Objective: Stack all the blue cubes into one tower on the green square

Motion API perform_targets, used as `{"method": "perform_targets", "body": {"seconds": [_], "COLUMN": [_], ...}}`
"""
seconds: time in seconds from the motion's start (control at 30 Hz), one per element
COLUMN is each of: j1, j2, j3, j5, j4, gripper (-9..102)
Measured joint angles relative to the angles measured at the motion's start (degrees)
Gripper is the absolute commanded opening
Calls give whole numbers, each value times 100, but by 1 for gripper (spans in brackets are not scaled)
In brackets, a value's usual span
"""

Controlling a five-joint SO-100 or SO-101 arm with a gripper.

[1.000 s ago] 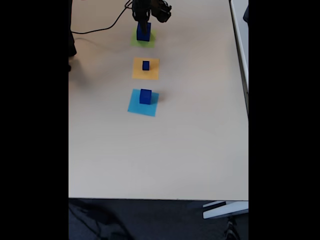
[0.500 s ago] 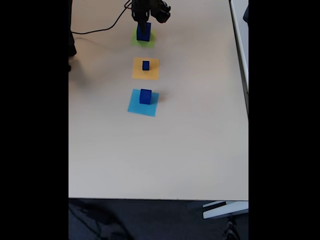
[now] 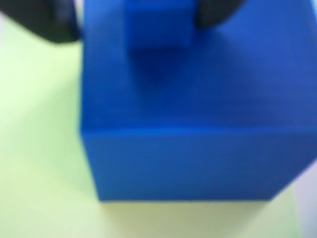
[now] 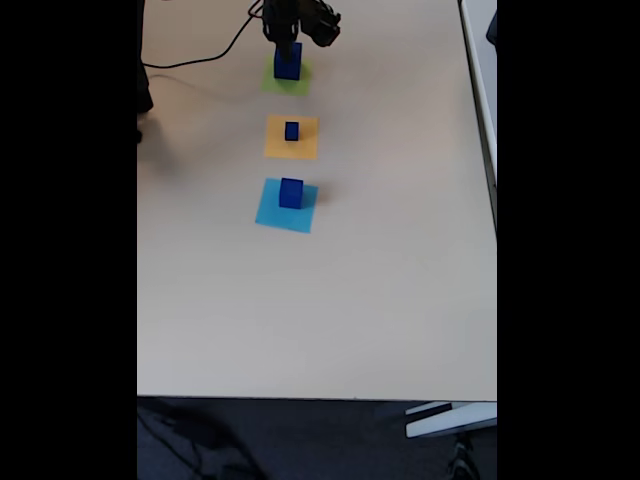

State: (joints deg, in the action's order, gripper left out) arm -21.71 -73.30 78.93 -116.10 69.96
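- In the wrist view a small blue cube point(image 3: 157, 24) sits on top of a big blue cube point(image 3: 198, 148), which rests on the green square point(image 3: 39, 148).
- The gripper point(image 3: 136, 20) has its dark fingers point(image 3: 49, 22) on either side of the small cube; the blur hides whether they pinch it or stand just clear, so I cannot tell.
- In the fixed view two more cubes wait: one on the orange square point(image 4: 291, 137), one on the light-blue square point(image 4: 286, 205).
- The cubes look solid, stiff and light, with smooth flat faces that may slip.
- Best hold: two opposite side faces, near mid-height, squarely.
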Motion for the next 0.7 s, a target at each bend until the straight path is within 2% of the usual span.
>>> {"method": "perform_targets", "body": {"seconds": [0.7], "j1": [114], "j2": [-246], "j3": [0], "j5": [141], "j4": [0], "gripper": [0]}}
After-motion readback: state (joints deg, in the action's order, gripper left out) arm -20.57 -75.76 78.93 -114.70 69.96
